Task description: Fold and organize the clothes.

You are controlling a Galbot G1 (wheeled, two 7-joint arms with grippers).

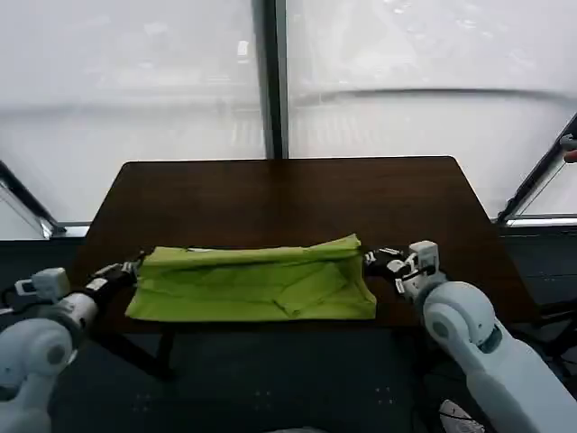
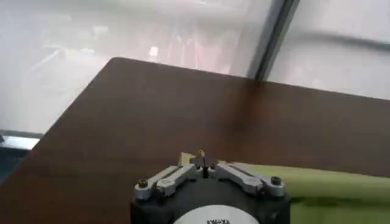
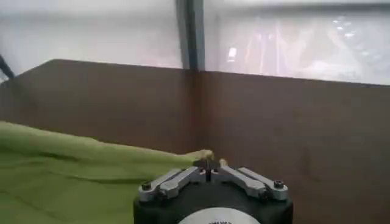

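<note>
The clothes are one lime-green T-shirt [image 1: 252,284], folded into a long band along the front edge of the dark brown table [image 1: 288,198]. My left gripper [image 1: 137,264] is at the band's left end, shut on the upper corner of the fabric. My right gripper [image 1: 368,259] is at the right end, shut on the upper right corner. In the left wrist view the left gripper [image 2: 203,159] has its jaws closed, with the T-shirt [image 2: 329,182] just beyond them. In the right wrist view the right gripper [image 3: 210,161] pinches a tip of the T-shirt [image 3: 73,170].
The far half of the table is bare wood. Behind it stands a frosted glass wall with a dark vertical post [image 1: 270,81]. The shirt's near edge lies close to the table's front edge, with dark floor below.
</note>
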